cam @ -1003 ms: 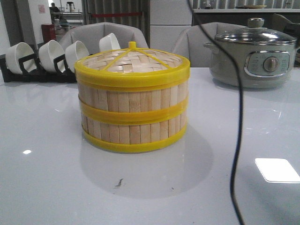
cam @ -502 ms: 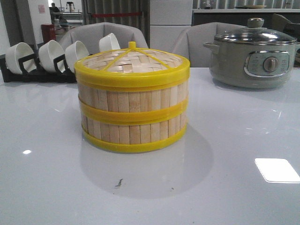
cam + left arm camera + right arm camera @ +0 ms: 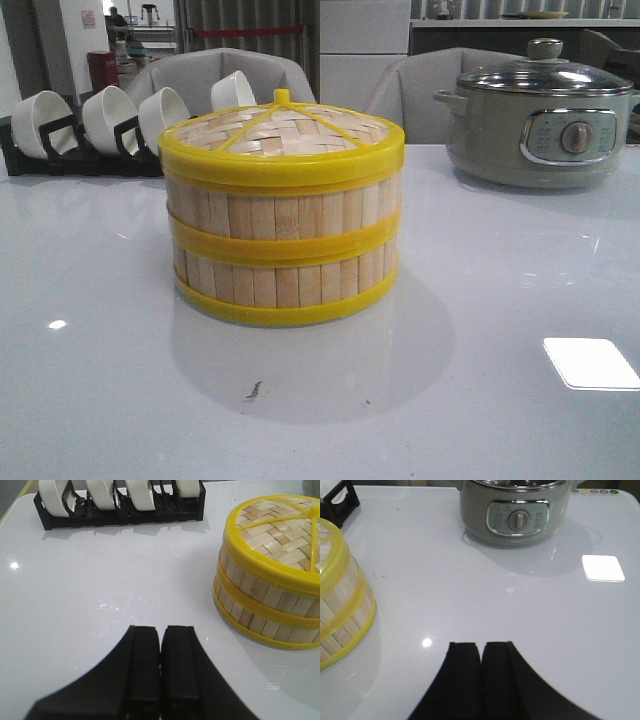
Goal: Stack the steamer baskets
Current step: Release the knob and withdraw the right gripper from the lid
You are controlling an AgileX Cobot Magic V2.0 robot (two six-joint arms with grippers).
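Lid (image 3: 283,130) hides stacked steamer baskets' (image 3: 283,245) insides; both arms' fingers (image 3: 160,680) pressed together, empty.

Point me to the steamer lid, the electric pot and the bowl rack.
steamer lid (image 3: 285,130), front view, woven top.
electric pot (image 3: 540,135), front view, grey-green body beside the dial.
bowl rack (image 3: 120,516), left wrist view, black frame between bowls.

We see our right gripper (image 3: 481,652) with its two black fingers pressed together, holding nothing, above the glossy white table (image 3: 470,595). The stacked steamer baskets (image 3: 340,605) sit at one edge, well apart from it. The grey-green electric pot (image 3: 517,510) stands across the table, dial facing us.
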